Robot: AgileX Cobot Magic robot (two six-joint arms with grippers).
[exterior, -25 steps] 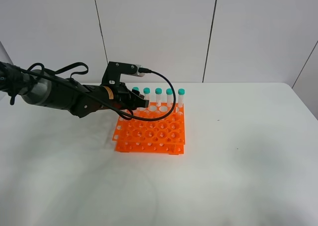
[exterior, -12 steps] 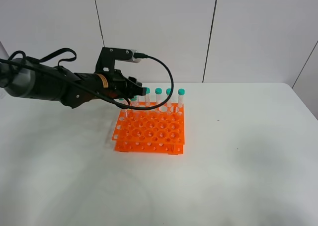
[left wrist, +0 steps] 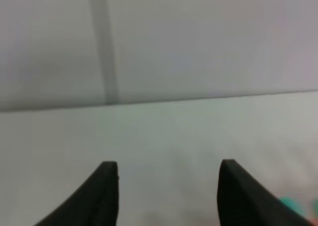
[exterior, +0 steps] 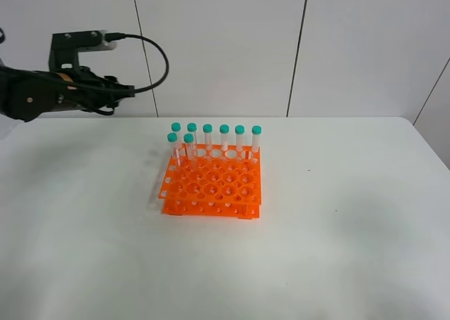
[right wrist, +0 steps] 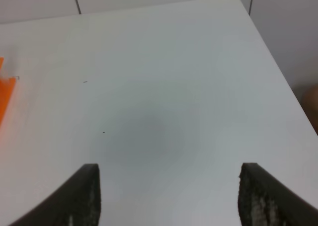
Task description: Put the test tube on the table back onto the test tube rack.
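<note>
White matte table (exterior: 337,250), grey panelled wall (exterior: 225,46), orange rack (exterior: 214,183), both hands spread, empty.

Black left arm (exterior: 42,95), looping black cable (exterior: 151,53), orange band (exterior: 65,77).

Test tube rack (exterior: 214,183): bright orange plastic, slightly glossy. Tubes (exterior: 224,140): clear plastic with teal caps. Table (exterior: 337,250): white, matt, smooth.

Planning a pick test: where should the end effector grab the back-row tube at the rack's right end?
By its teal cap, straight down from above: the tube stands upright with its lower body sunk in the rack. Probably close front-to-back, since a neighbouring tube stands close on one side.
</note>
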